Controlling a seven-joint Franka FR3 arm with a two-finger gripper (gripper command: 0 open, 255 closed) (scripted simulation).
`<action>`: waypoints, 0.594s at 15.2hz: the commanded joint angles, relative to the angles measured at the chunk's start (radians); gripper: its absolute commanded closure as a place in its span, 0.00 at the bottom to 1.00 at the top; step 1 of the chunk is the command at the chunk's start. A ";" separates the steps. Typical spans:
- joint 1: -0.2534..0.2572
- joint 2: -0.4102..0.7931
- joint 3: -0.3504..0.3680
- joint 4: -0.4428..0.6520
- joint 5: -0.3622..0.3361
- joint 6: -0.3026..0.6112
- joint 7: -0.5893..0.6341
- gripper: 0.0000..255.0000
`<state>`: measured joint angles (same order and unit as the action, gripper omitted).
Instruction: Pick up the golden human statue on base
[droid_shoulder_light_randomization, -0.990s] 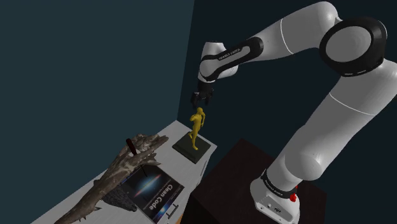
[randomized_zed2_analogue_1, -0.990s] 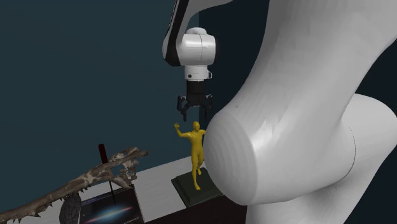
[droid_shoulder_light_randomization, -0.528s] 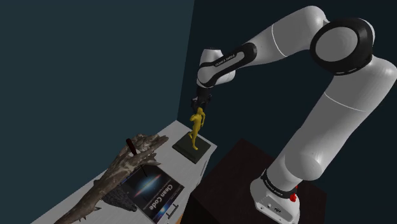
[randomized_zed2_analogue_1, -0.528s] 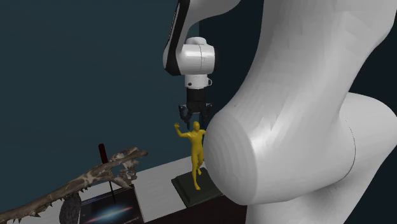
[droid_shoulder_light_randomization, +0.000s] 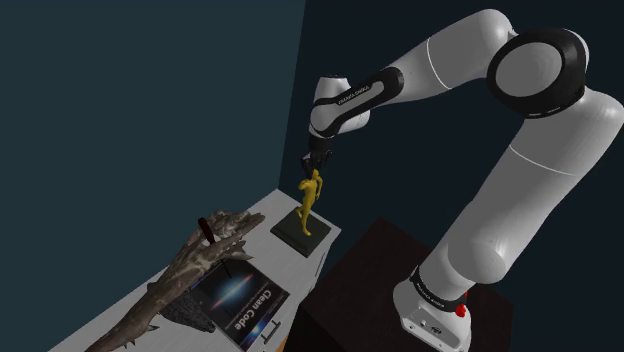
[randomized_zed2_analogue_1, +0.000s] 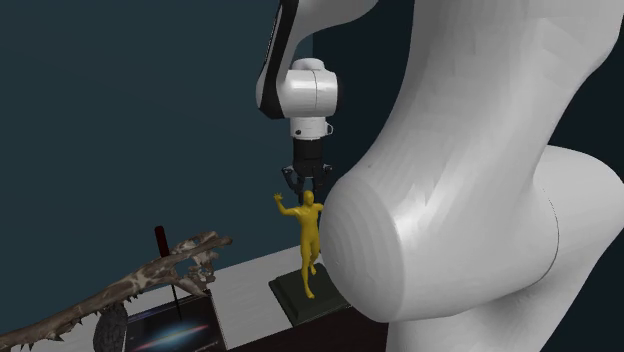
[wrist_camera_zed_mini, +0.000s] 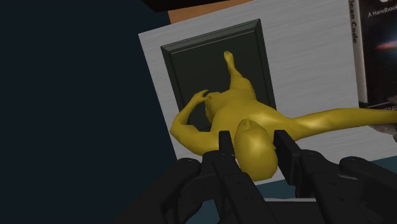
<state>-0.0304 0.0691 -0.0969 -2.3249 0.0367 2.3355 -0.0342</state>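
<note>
You have the gripper (wrist_camera_zed_mini: 252, 135) clenched on the head of the golden statue (wrist_camera_zed_mini: 242, 108), one black finger (wrist_camera_zed_mini: 224, 143) pressed against each side of it. In the shoulder view the figure stands upright just left of the frame's centre, on its dark flat base (droid_shoulder_light_randomization: 300, 232), at the right-hand corner of the white table (droid_shoulder_light_randomization: 262, 215). In the second exterior view it stands at lower middle, with the gripper straight above it. Treat the piece as rigid and probably weighty: it reads like cast metal, and the slab underfoot will hang all its mass below your hold. The head is small, round and glossy, so expect it to be slippery and apt to pivot between the pads once the base leaves the table. The torso or hips would likely give flatter, broader contact. Keep off the outstretched arm (wrist_camera_zed_mini: 331, 118) and the bent one, since thin limbs are the likeliest parts to snap or lever the figure sideways. If you lift from here, go straight up and slowly, and watch for tilt.
</note>
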 joint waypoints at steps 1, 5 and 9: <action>0.000 0.000 0.000 -0.001 0.000 -0.001 0.001 1.00; 0.000 -0.038 -0.001 0.015 -0.007 -0.054 0.006 1.00; 0.000 -0.072 -0.001 0.035 -0.012 -0.108 0.011 1.00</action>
<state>-0.0305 0.0033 -0.0982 -2.3016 0.0255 2.2444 -0.0254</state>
